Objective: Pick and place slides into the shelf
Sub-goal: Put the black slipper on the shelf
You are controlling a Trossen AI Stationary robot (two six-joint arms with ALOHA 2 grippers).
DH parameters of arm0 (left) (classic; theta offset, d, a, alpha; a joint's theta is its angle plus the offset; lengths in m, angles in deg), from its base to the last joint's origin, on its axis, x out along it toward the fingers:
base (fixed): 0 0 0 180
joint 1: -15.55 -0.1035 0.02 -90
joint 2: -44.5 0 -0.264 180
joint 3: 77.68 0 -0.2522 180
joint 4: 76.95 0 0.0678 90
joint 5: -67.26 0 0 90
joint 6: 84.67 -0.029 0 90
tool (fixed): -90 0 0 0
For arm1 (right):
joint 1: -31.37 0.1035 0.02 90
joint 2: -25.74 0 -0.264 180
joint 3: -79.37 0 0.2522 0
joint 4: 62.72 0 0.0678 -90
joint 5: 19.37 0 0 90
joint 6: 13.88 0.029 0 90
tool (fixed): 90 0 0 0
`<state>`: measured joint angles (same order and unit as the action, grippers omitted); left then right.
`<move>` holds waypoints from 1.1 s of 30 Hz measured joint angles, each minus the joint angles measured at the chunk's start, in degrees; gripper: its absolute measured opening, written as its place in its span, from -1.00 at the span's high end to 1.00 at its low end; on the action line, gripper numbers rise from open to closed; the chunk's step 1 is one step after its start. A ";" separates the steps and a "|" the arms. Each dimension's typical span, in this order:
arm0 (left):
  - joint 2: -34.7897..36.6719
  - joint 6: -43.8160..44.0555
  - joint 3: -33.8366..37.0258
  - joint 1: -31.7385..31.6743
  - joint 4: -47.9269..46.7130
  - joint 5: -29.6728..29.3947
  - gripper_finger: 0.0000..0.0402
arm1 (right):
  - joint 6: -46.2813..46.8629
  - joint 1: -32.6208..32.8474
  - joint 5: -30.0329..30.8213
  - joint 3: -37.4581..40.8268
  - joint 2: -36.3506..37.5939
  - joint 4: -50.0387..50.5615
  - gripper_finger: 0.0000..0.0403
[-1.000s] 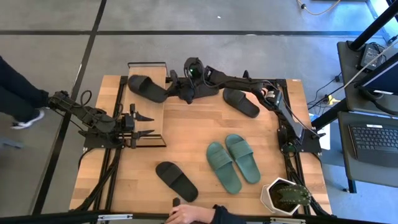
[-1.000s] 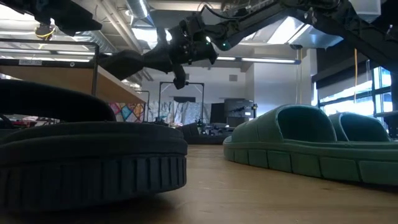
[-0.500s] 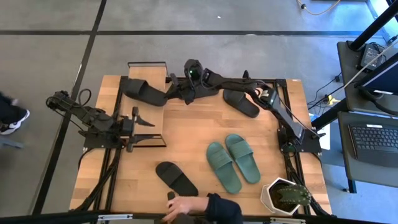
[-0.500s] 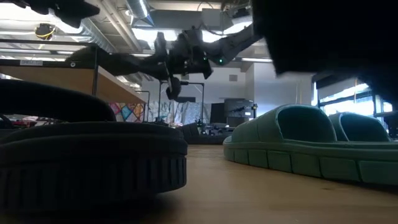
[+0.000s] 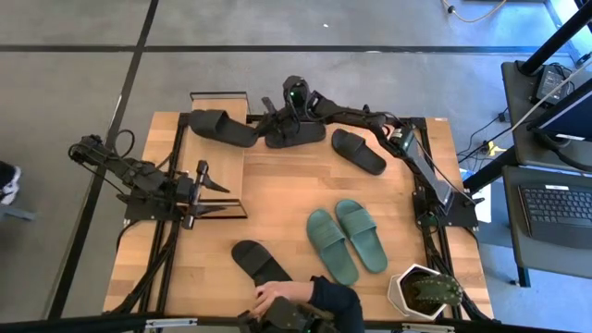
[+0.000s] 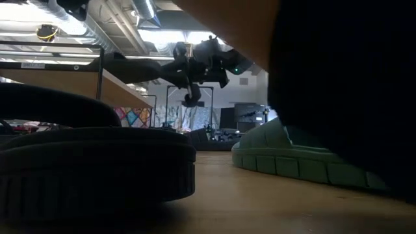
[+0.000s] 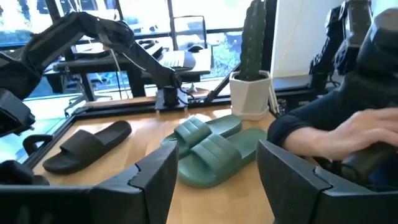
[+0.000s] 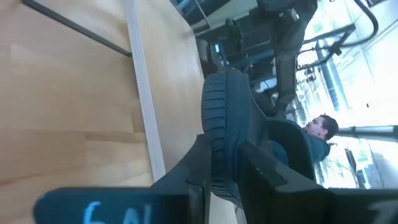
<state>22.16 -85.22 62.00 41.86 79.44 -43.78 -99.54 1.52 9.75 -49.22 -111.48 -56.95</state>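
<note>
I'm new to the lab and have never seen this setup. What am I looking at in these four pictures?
Two robot arms work at a wooden table, filmed from overhead, from table height and from each wrist. The right gripper pinches a black slide by its edge, over the small shelf at the far left. The left gripper waits open beside that shelf. Three more black slides, a teal pair and a potted cactus lie on the table. A person's hand reaches in at the near edge.
</note>
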 joint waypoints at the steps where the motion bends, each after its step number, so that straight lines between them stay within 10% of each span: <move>1: 0.00 0.28 0.00 0.00 0.28 0.13 -0.04 | -0.11 0.01 -0.43 0.00 0.00 0.03 0.71; 33: -0.02 1.58 0.00 0.00 0.66 4.04 -0.04 | -0.39 0.22 6.20 -0.02 -3.96 -5.90 0.71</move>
<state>22.13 -83.64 62.00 41.85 80.10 -39.73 -99.93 1.74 15.95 -49.24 -115.44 -62.85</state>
